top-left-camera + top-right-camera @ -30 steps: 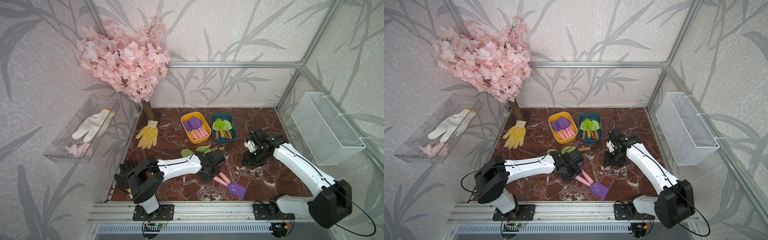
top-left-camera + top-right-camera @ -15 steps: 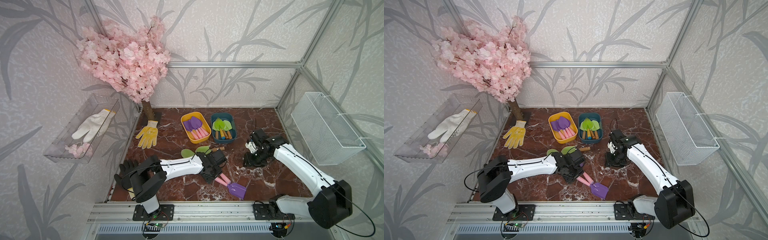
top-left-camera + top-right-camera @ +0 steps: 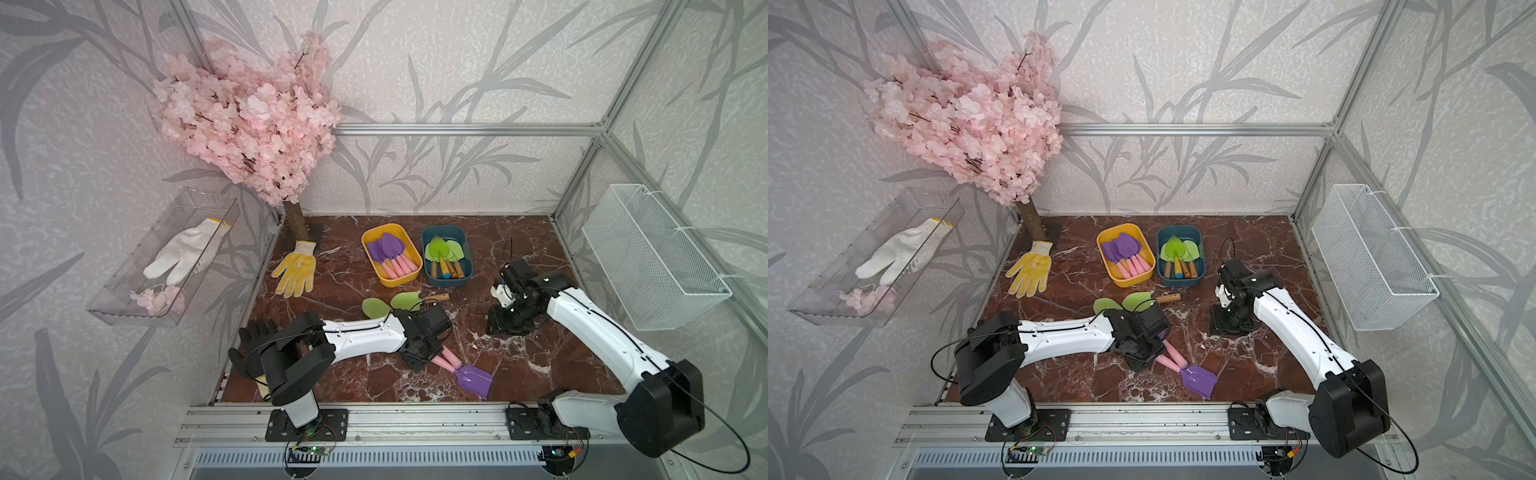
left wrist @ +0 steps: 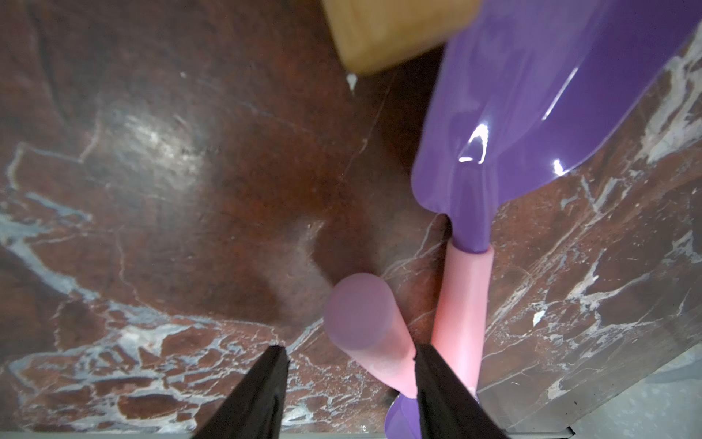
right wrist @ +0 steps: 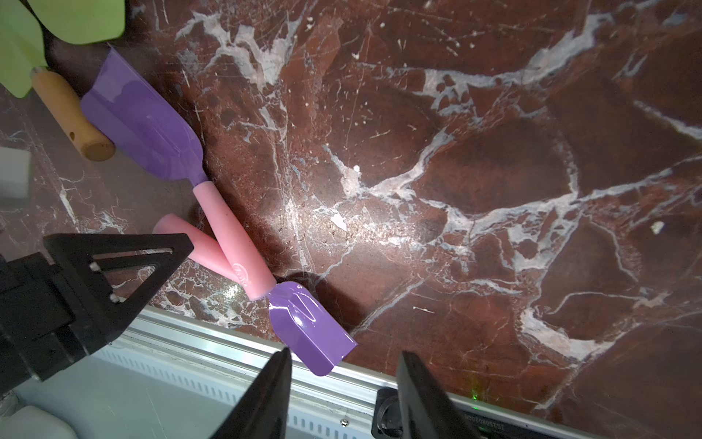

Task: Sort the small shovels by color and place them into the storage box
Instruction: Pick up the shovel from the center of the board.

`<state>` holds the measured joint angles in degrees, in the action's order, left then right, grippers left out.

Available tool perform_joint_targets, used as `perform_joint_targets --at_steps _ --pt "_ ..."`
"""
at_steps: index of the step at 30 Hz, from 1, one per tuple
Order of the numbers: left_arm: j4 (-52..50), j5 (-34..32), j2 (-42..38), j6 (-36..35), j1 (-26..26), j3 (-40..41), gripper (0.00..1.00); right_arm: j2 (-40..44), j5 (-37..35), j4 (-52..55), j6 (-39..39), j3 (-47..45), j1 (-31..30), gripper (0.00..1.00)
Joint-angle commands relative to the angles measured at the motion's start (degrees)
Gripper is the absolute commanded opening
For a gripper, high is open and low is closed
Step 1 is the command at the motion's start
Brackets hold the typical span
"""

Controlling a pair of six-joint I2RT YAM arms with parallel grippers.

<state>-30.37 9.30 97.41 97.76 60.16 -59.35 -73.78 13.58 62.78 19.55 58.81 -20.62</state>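
Two purple shovels with pink handles lie crossed near the table's front edge, one blade (image 3: pixel 473 380) (image 3: pixel 1198 380) (image 5: pixel 311 323) nearest the rail, the other blade (image 4: pixel 532 114) (image 5: pixel 140 121) farther in. My left gripper (image 4: pixel 349 380) (image 3: pixel 419 357) is open and straddles the front shovel's pink handle (image 4: pixel 364 323), which rests against one finger. Two light green shovels (image 3: pixel 405 300) lie loose behind the left wrist. The yellow storage box (image 3: pixel 399 282) holds purple shovels. The teal storage box (image 3: pixel 449 282) holds green ones. My right gripper (image 5: pixel 343 395) (image 3: pixel 509 322) is open and empty.
A yellow glove (image 3: pixel 295 274) lies at the left, and a black glove (image 3: pixel 253 336) sits behind the left arm. The pink blossom tree (image 3: pixel 249 116) stands at the back left. A clear tray (image 3: pixel 124 303) and a white wire basket (image 3: pixel 652 257) hang on the side walls.
The left gripper's jaws have narrowed slightly around the pink handle. The shovels and the right arm have not moved.
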Motion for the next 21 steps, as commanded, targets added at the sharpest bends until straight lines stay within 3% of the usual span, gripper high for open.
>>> perform_joint_targets --at_steps 1,21 --pt "0.0 -0.2 0.6 0.9 0.2 0.4 0.57 1.2 0.0 0.2 -0.4 -0.6 0.2 0.5" --pt "0.8 0.1 2.1 0.8 0.1 0.9 0.51 1.0 -0.1 -0.4 -0.5 -1.6 0.3 0.5"
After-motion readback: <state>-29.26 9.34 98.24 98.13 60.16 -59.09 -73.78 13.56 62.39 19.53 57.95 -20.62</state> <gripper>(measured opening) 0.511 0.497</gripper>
